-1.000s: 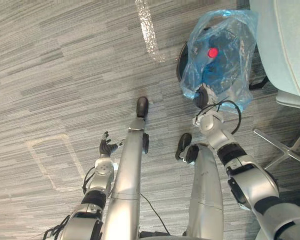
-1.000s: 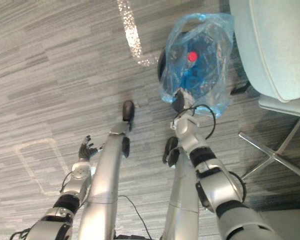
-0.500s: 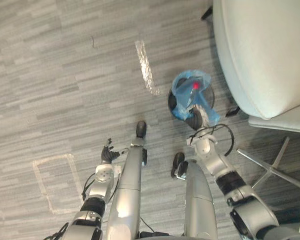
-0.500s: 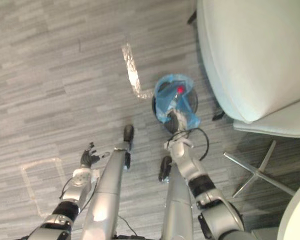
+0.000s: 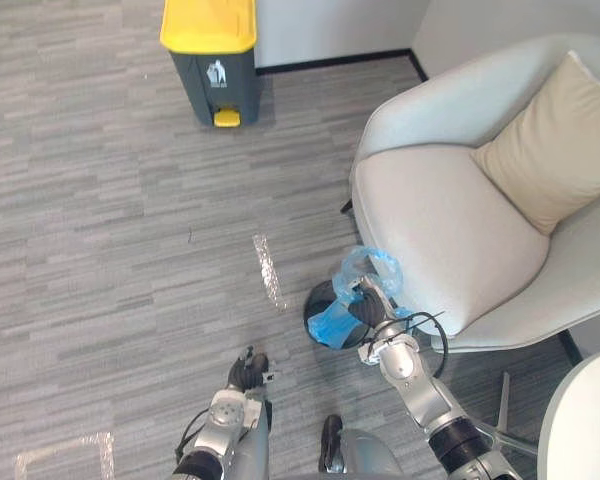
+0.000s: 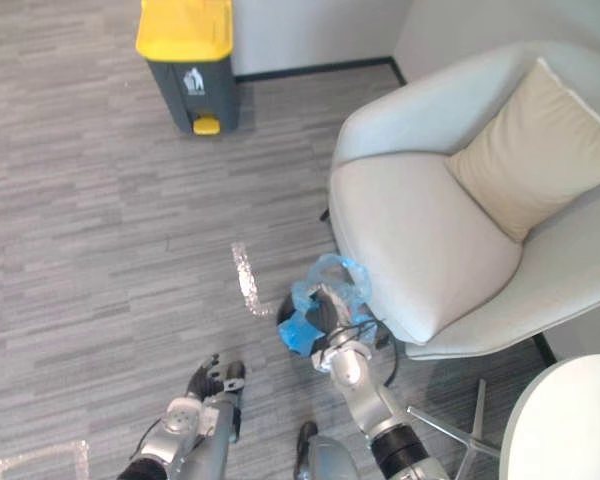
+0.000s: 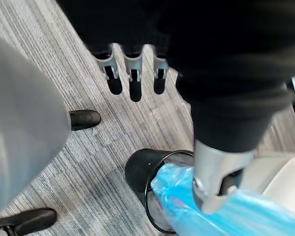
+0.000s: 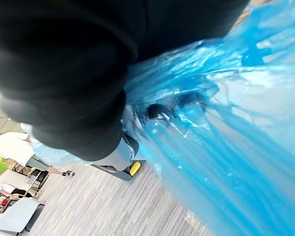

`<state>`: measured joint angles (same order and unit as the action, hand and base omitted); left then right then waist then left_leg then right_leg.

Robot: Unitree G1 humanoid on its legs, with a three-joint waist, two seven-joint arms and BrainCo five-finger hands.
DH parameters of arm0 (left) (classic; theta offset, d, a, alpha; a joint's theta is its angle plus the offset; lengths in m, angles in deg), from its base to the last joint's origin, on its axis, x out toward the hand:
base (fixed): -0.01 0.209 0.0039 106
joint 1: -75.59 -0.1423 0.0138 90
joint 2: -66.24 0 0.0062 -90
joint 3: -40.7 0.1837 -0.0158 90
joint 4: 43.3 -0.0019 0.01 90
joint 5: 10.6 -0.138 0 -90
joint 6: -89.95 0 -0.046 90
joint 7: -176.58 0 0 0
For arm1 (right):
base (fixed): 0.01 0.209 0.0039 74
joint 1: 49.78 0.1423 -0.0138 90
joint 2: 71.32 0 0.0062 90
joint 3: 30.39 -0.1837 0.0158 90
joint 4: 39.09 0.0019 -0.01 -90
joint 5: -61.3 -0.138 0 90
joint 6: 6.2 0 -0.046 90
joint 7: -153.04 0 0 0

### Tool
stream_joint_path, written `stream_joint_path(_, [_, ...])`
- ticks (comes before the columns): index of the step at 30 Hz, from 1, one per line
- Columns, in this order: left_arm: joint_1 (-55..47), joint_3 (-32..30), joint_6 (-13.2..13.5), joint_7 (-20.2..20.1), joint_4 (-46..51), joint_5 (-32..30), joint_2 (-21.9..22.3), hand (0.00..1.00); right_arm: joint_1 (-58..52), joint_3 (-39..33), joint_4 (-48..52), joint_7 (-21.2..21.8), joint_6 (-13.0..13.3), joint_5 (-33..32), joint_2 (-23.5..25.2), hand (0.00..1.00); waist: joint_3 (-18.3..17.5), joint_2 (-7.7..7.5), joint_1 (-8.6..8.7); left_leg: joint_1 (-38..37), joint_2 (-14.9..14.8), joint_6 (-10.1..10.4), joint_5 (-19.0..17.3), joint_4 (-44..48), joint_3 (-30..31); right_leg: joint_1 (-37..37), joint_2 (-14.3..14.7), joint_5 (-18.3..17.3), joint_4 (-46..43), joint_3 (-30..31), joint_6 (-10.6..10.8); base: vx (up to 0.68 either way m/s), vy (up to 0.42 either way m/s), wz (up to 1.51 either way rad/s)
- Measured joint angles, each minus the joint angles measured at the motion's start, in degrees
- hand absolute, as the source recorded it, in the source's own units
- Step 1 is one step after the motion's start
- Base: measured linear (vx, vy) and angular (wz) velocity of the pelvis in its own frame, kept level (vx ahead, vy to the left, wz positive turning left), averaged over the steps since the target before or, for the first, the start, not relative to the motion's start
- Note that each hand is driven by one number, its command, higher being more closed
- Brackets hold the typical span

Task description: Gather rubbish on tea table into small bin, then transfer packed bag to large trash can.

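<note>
The blue plastic bag with rubbish hangs from my right hand, coming up out of the small black bin on the floor, beside the armchair. My right hand is at the bag's gathered top. In the right wrist view its dark-tipped fingers are curled into the blue plastic. My left hand hangs low to the left of the bin, holding nothing, its fingers straight. The left wrist view looks down on the bin and the bag. The large grey trash can with a yellow lid stands far ahead by the wall.
A pale armchair with a beige cushion stands right of the bin. A white round table's edge shows at lower right, its metal legs spreading near my right arm. Grey carpet runs from the bin to the trash can.
The camera has risen and tilted forward, bringing the armchair and the large trash can into view. My right hand is lifting the bag out of the bin; my left hand stays open.
</note>
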<state>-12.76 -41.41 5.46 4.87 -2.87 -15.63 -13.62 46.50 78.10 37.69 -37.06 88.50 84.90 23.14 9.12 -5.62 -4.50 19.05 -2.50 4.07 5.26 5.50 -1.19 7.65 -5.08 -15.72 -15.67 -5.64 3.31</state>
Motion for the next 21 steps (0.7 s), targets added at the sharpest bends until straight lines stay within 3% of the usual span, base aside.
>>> stream_joint_path(4, [-1.26, 0.91, 0.01, -1.07, 0.99, -0.9, -1.79, 0.0, -1.63, 0.0, 0.14, 2.56, 1.72, -0.84, -2.67, 1.0, -2.98, 1.05, 1.04, -5.21, -0.02, -0.15, 2.85, -6.81, -0.58, -3.62, 0.29, 2.32, 4.43, 0.66, 0.25, 0.0, 0.002, -0.12])
stream_joint_path(8, [-3.22, 3.63, 0.39, -2.53, 7.58, -1.61, -2.98, 0.0, -2.57, 1.59, 1.74, 5.12, 3.53, -2.67, -8.93, 1.0, -4.62, 2.43, 1.07, -9.25, 0.28, -0.38, 4.7, -11.44, -1.33, -5.53, 0.37, 3.49, 6.3, 2.02, 0.4, -0.07, 0.031, -0.18])
stream_joint_path(16, [-4.66, 7.31, 1.63, -4.21, 25.8, -1.63, -7.09, 0.0, -1.05, 4.52, 10.0, 7.65, 6.48, -6.26, -20.83, 1.0, -5.43, 3.73, 1.32, -9.19, 0.21, -0.4, 4.38, -11.53, -1.33, -5.5, 0.46, 4.89, 8.11, 3.63, 1.03, -0.07, 0.033, -0.08])
stream_joint_path(21, [-4.66, 7.72, 3.25, -4.67, 32.0, -1.63, -9.23, 0.0, 0.04, 4.57, 10.65, 8.02, 7.85, -7.39, -22.83, 1.0, -6.52, 3.76, 1.35, -9.18, 0.14, -0.86, 5.03, -11.51, -1.42, -5.81, 0.58, 5.79, 9.18, 3.86, 1.02, 0.02, -0.005, -0.03])
